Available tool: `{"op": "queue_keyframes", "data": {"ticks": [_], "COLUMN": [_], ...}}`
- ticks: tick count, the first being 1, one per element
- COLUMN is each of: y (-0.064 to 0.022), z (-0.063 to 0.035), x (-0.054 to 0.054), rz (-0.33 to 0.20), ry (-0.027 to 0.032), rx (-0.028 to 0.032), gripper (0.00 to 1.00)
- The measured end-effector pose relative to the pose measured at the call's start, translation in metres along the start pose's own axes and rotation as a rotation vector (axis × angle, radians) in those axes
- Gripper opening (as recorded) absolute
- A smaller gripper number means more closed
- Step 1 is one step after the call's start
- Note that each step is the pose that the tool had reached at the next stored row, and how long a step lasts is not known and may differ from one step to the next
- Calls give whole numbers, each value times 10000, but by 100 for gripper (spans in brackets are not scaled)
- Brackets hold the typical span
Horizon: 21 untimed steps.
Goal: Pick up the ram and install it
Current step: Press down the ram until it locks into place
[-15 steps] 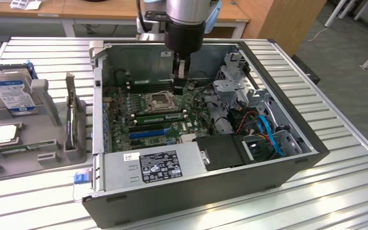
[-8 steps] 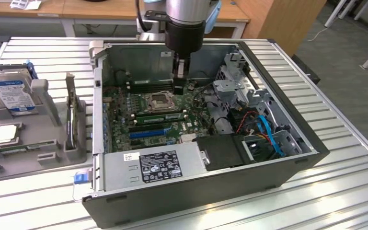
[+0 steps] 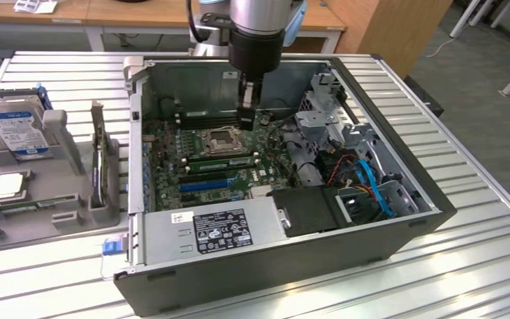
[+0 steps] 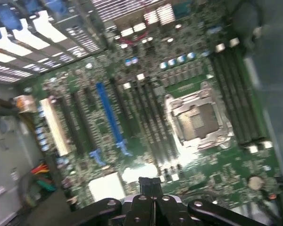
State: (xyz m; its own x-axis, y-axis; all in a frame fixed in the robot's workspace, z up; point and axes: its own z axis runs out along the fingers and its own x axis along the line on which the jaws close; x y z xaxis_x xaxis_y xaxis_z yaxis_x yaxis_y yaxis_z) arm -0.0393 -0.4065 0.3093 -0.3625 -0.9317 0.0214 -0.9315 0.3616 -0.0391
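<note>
Exterior view: an open dark-grey desktop computer case (image 3: 264, 266) lies on its side on a ribbed silver metal tabletop (image 3: 467, 199), w/ its green motherboard (image 3: 237, 176) facing up. A black-and-silver robot arm reaches straight down into the case from above. Its narrow black gripper (image 3: 247, 123) is closed, fingers pressed together, w/ nothing visibly held between them. The tip hangs well above the board, over the memory slots beside the square silver processor socket (image 3: 220, 141).

The ram (image 3: 222, 161), a long thin green circuit-board stick, lies in a slot on the motherboard on the near side of the socket, running left to right across the view. It is apart from the gripper, w/ open air between them; no contact. Blue expansion slots (image 3: 206, 187) sit just nearer the camera than the ram.

At the exterior view's left, a grey plastic holder tray (image 3: 60, 199) rests on the tabletop beside the case. It carries a boxy blue-labelled hard drive (image 3: 16, 129) and a square silver processor chip (image 3: 7, 186).

Wrist view: the closed gripper (image 4: 149, 182) sits above the motherboard (image 4: 217, 179), near the silver socket (image 4: 198, 117) and a long blue slot (image 4: 108, 115). Can't tell which dark slot there holds the ram.
</note>
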Motion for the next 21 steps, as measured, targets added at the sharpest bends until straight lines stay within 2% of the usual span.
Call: {"op": "queue_keyframes", "data": {"ticks": [1,2,5,21], "y": [0,0,0,0], "z": [0,1,0,0], "x": [0,0,0,0], "rz": [20,41,254,3162], "ry": [-168,-273,-267,-167], "rx": [-66,-107,-111,-132], "gripper": [10,10,10,10]}}
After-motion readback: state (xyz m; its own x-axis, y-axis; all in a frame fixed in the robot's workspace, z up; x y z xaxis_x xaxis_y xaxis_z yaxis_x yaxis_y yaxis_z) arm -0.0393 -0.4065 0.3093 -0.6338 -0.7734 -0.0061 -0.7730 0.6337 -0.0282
